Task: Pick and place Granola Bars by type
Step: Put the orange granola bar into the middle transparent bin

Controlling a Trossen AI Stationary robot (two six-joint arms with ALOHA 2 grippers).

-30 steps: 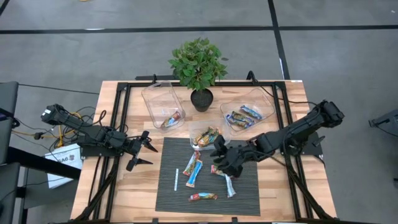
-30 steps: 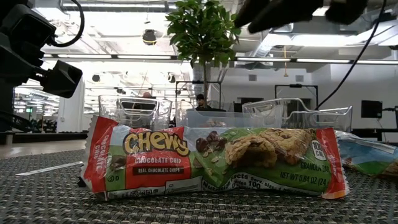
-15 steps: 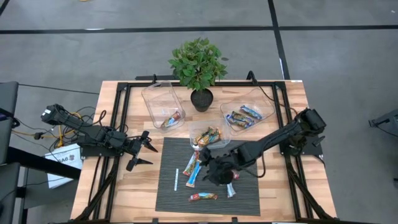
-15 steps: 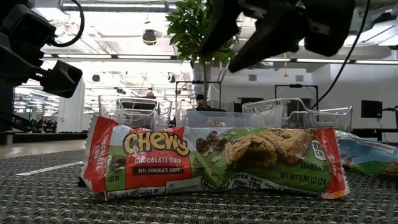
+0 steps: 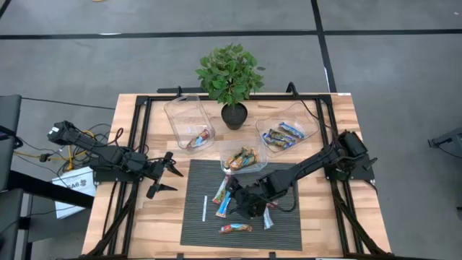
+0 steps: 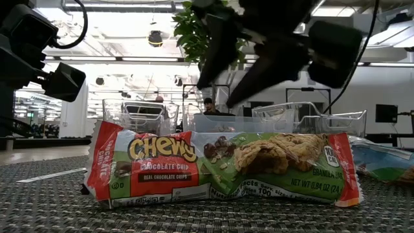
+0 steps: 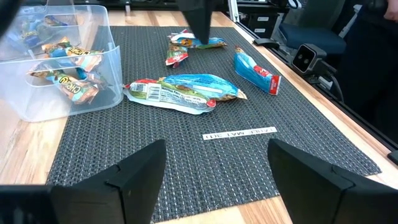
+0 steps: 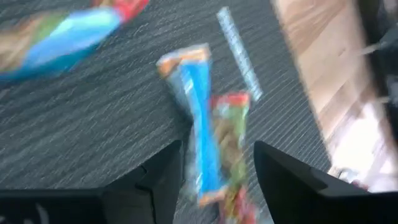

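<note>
Several granola bars lie flat on the dark mat (image 5: 209, 180): a blue one (image 8: 198, 134) side by side with a green-and-red one (image 8: 229, 134), a Chewy bar (image 6: 220, 168) near the front edge, and two overlapping ones to the right. My right gripper (image 5: 234, 204) hangs open just above the pair, its fingers (image 8: 152, 180) on either side of them, clear of the mat in the low view. My left gripper (image 5: 164, 177) waits open at the mat's left edge.
Three clear tubs stand beyond the mat, each holding bars: left (image 5: 189, 119), middle (image 5: 242, 155), right (image 5: 287, 130). A potted plant (image 5: 229, 72) stands at the far middle. A thin white stick (image 5: 205, 208) lies on the mat's left part.
My right gripper has come down and moved toward the table's left and near edge, from beside the middle tub to over the pair of bars on the mat. The bars have not moved.
</note>
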